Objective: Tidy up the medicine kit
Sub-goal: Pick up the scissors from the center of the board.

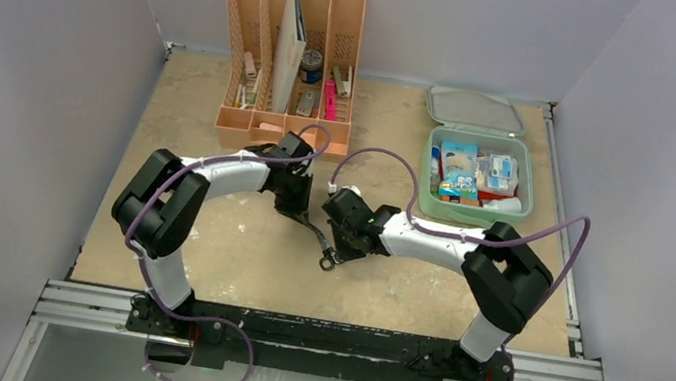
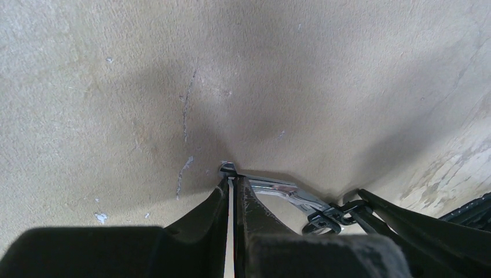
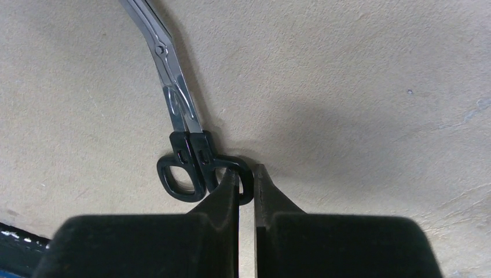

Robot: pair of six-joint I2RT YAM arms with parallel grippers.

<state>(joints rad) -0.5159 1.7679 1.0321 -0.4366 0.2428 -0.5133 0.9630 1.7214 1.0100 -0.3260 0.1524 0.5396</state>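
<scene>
A pair of scissors with shiny blades and black loop handles lies on the tan table between my two arms. My left gripper is shut on the blade tip; in the left wrist view the scissors run off to the right from the left gripper. My right gripper is shut on one handle loop: in the right wrist view one finger sits inside the loop of the scissors and the right gripper pinches its rim. The mint-green medicine kit stands open at the back right, with boxes inside.
The kit's lid lies flat behind it against the back wall. A peach-orange slotted organizer with papers and small items stands at the back left. White walls enclose the table on three sides.
</scene>
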